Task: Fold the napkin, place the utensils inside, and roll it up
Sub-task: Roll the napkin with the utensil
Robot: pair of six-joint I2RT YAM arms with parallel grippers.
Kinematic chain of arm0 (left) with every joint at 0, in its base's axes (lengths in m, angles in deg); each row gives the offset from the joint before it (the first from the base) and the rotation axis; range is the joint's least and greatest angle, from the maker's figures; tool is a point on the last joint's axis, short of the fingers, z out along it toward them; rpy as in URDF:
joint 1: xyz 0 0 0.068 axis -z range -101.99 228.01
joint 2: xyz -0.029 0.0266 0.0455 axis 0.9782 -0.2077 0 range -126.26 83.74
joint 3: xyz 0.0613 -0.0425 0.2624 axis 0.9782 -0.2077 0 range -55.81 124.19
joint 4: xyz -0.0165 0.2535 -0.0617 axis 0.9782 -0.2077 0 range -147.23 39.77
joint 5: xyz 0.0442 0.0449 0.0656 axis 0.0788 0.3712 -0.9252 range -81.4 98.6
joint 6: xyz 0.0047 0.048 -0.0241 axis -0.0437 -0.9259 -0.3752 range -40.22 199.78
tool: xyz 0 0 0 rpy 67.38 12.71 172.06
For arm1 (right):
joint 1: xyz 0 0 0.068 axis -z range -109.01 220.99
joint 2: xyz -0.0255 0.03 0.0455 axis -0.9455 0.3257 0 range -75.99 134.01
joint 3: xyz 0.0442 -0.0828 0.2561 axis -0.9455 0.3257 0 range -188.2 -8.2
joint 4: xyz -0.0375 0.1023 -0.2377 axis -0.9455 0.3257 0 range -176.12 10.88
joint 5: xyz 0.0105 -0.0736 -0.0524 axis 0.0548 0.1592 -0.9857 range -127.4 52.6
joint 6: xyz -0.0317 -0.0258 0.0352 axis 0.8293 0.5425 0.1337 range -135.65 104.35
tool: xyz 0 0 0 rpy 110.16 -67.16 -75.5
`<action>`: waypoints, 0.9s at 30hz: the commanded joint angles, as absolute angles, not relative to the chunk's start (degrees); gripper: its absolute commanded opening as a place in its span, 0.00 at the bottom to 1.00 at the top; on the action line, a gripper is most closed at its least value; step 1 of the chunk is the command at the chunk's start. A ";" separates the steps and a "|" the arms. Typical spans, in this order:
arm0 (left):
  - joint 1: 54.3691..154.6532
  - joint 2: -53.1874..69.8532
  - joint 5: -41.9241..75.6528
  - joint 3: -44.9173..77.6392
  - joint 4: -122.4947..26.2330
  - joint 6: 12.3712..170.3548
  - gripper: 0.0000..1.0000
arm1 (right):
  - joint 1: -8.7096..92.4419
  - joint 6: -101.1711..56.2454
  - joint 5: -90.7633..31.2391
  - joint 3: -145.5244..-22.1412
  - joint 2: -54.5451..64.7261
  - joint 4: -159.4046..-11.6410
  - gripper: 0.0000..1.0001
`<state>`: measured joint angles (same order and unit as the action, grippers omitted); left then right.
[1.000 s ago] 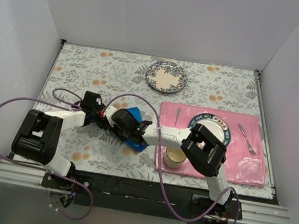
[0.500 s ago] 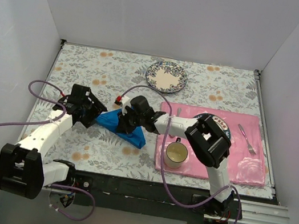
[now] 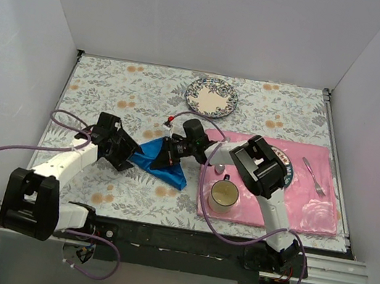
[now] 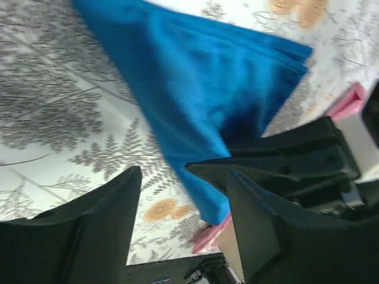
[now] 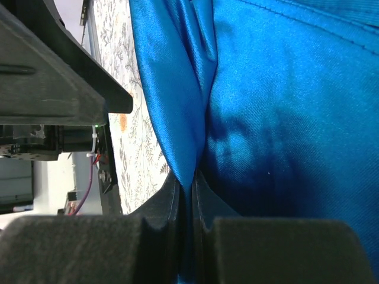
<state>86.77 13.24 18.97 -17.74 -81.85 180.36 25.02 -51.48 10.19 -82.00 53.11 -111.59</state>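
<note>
Right pincer [image 5: 190,207]: jaws pressed almost together on a thin fold of the napkin [image 5: 284,118], with the blue cloth running straight between the two pads. From above, this pincer [image 3: 172,152] sits on the right part of the cloth.
Left pincer [image 4: 183,177]: jaws stand well apart with nothing held between them. It points at the napkin's [image 4: 195,89] left end; whether it touches the cloth I cannot tell. From above it [image 3: 123,151] sits just beside the cloth's left edge.
Napkin [image 3: 160,165]: a bunched, roughly triangular blue shape lying on the counter [image 3: 103,90] between the two pincers, just left of the placemat.
Cup [image 3: 223,196]: upright on the placemat's near left corner, close to the napkin's right tip.
Placemat [image 3: 314,212]: pink, on the right half of the counter.
Rimmed plate [image 3: 285,166]: on the placemat, partly hidden by the right arm.
Fork [image 3: 314,176]: on the placemat, right of the rimmed plate, well apart from the napkin.
Patterned plate [image 3: 212,97]: on the far part of the counter, beyond both pincers.
</note>
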 commanded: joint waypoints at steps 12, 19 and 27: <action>87.15 3.24 24.69 -16.52 -67.82 178.58 0.41 | 24.68 -44.49 9.18 -86.94 55.32 -96.69 0.01; 87.15 -1.85 22.49 -16.52 -67.37 176.47 0.36 | 24.06 -31.16 3.83 -93.95 54.09 -76.87 0.23; 87.15 -5.47 23.63 -16.26 -67.46 174.62 0.32 | 19.76 -15.83 -15.23 -104.35 49.35 -56.51 0.61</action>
